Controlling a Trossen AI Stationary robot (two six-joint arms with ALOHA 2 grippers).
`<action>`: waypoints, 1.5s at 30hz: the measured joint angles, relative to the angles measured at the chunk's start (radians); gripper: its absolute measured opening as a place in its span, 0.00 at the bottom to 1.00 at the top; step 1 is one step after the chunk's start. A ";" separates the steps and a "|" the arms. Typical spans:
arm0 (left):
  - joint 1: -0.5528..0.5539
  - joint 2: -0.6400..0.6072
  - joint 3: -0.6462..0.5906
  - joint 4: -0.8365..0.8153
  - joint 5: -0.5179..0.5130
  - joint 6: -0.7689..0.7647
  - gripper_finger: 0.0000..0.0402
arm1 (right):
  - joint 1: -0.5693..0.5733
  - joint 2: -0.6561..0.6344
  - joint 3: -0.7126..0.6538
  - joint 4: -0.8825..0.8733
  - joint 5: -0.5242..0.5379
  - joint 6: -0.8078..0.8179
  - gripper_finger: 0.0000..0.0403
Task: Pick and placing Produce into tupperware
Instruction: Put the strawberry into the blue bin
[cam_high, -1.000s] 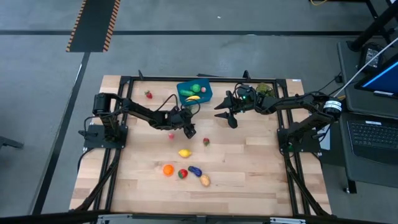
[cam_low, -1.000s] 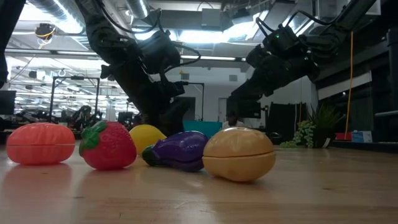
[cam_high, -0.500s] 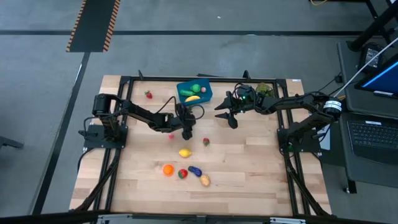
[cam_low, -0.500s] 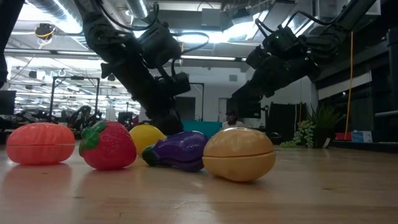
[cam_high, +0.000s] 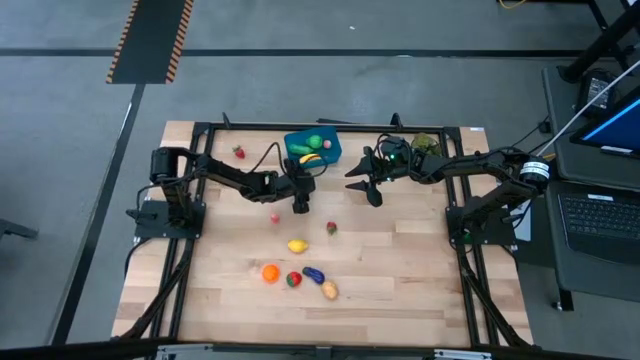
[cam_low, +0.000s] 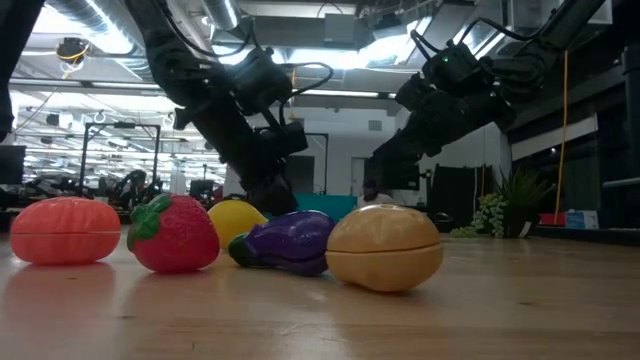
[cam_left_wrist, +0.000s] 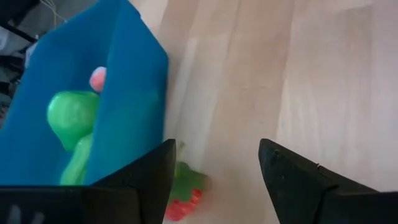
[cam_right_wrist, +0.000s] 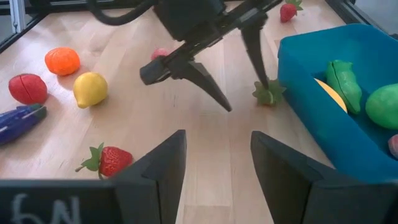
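Note:
The blue tupperware (cam_high: 312, 147) stands at the far middle of the table. It holds green pieces (cam_right_wrist: 339, 78) and a yellow banana (cam_high: 310, 158). My left gripper (cam_right_wrist: 245, 96) is open just near of the box. A small strawberry (cam_right_wrist: 268, 93) lies on the table against the box's near wall (cam_left_wrist: 134, 118), at one fingertip. My right gripper (cam_high: 366, 185) hovers open to the right of the box, with nothing between its fingers. Another strawberry (cam_high: 331, 228), a lemon (cam_high: 297, 245), an orange (cam_high: 270, 272), an eggplant (cam_high: 314, 274) and a potato (cam_high: 329, 290) lie loose nearer the front. My left gripper has one fingertip (cam_right_wrist: 263, 78) right at the green top (cam_right_wrist: 271, 94) of the small strawberry, coming slanting down from the near side. I cannot tell whether the finger touches it. The other finger (cam_right_wrist: 214, 93) stands clear over bare wood.
A further strawberry (cam_high: 238, 152) lies at the far left, and a small pink piece (cam_high: 275, 217) beside my left arm. A red piece (cam_high: 293, 279) sits among the front group. A leafy green sprig (cam_high: 428, 143) lies at the far right. Black frame rails (cam_high: 205, 128) border the table.
My left gripper has rolled about its own axis and shifted a little toward the blue box, which brings one finger to the small strawberry by the box wall. The produce has not moved.

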 joint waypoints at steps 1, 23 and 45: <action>0.004 0.000 0.004 0.000 0.000 0.017 0.55 | 0.000 0.000 0.000 0.000 0.000 -0.006 0.45; 0.075 -0.001 0.014 -0.018 0.070 0.098 0.45 | 0.000 0.000 0.000 0.000 0.000 -0.009 0.45; 0.119 0.065 0.015 0.014 0.114 0.146 0.41 | 0.000 0.000 0.000 -0.002 0.000 -0.009 0.45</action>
